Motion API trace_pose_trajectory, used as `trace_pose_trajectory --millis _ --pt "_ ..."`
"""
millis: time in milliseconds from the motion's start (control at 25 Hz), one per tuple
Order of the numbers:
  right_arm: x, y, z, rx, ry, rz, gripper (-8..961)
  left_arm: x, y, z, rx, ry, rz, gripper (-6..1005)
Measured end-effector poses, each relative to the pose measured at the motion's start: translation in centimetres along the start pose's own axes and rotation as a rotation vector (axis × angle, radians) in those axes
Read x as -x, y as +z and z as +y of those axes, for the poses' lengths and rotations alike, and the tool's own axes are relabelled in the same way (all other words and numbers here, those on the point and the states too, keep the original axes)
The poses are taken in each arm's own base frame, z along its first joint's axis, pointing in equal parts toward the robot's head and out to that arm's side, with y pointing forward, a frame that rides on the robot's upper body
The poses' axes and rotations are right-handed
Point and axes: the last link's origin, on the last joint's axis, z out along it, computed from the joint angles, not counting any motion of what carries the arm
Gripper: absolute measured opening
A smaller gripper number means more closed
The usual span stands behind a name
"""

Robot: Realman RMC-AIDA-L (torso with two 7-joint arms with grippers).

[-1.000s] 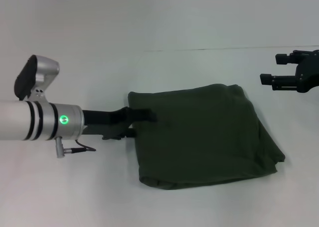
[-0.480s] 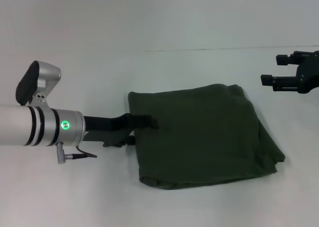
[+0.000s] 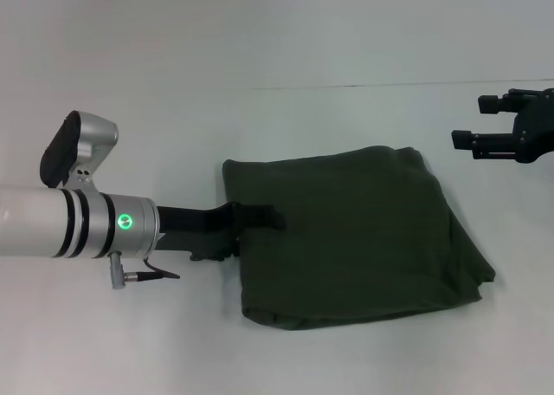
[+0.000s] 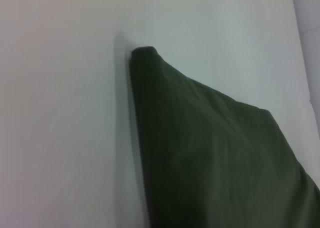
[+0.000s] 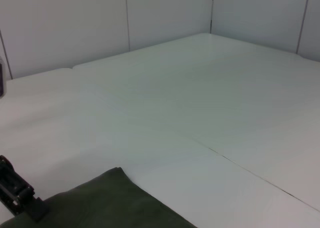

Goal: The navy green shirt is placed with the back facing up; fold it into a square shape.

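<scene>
reaching for the left edge of my folded, soft dark olive-green shirt (image 3: 355, 235) with my left gripper (image 3: 258, 230), i judge squaring up comes next.

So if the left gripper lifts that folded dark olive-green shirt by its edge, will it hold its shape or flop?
The dark olive-green shirt would probably flop: its soft fabric lies in rumpled, rounded layers. Lifted at the edge by the left gripper, the stacked layers would likely sag and slide apart. It looks light for its size, so a push would probably bunch it on the smooth white table.
</scene>
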Motion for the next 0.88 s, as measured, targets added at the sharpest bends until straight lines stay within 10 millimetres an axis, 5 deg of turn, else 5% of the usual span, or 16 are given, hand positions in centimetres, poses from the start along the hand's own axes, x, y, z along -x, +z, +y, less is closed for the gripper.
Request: trace_pose_trajectory --millis 120,360,480,880 --pt "-0.02 -0.01 0.02 0.001 0.0 0.0 825 -0.07 -0.02 -0.18 -0.008 -0.002 0.009 947" --pt "-0.02 -0.11 0.03 0.001 0.001 -0.003 835 -0.02 -0.02 -0.33 -0.013 0.002 0.011 789" --pt "-0.03 -0.14 0.02 0.0 0.002 -0.004 839 0.16 0.14 -0.32 -0.019 0.014 0.002 547" --pt "-0.2 -0.26 -0.01 -0.006 0.009 -0.008 855 0.21 0.55 -0.01 -0.034 0.042 -0.014 299"
